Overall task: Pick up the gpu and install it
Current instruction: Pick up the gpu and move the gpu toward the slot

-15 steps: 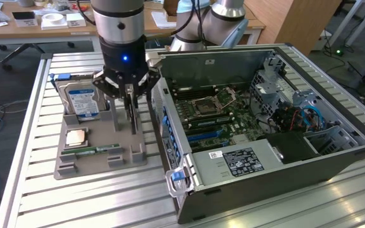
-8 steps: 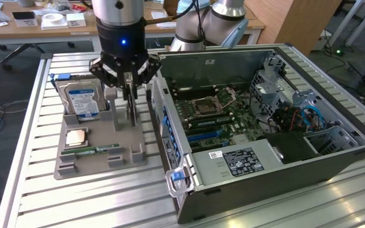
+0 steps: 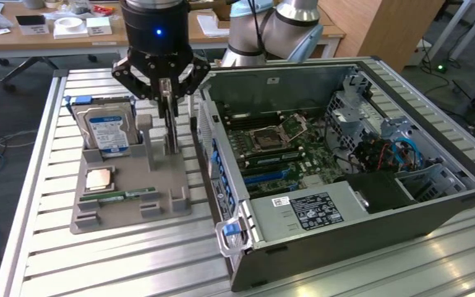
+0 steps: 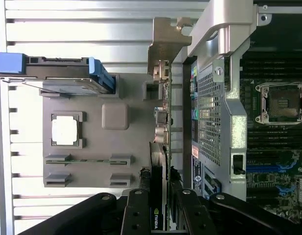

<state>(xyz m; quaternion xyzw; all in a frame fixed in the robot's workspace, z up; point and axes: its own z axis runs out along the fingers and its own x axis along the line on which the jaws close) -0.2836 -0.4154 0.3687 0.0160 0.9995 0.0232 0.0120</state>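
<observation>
Widest of all, a slatted aluminium table (image 3: pixel 122 266), bearing everything else. On the exterior view's right half, an open computer case (image 3: pixel 386 238) lying on its side, panel off, green motherboard (image 3: pixel 283 151) bared with its processor socket and blue slots. Behind the case, the grey-and-blue arm (image 3: pixel 283 28), bent over toward the exterior view's left and ending in a black wrist with a blue light. Just beside the case on the exterior view's left, a grey holder tray (image 3: pixel 130 213) flat on the slats. Standing upright at the tray's far end, a silver hard drive (image 3: pixel 108 131) with a blue label and blue side rails. Upright in the air above the tray edge nearest the case, the gpu (image 3: pixel 172 133), thin, seen edge-on, lower edge clear of the tray, metal bracket at the hard-drive end. Directly above the card, the gripper (image 3: pixel 165 93), pointing straight down, black linkages drawn inward, fingers (image 4: pixel 141 208) set against the card's two faces and pinching its upper edge; in the wrist view, card running straight between them, a small green logo on its edge. Card already lifted out of the tray. Flat in a square recess near the tray's middle, a processor chip (image 3: pixel 99 179), pale face up. Smallest, a narrow green memory stick (image 3: pixel 120 194) in the slot just beside the chip, toward the tray's near end.
</observation>
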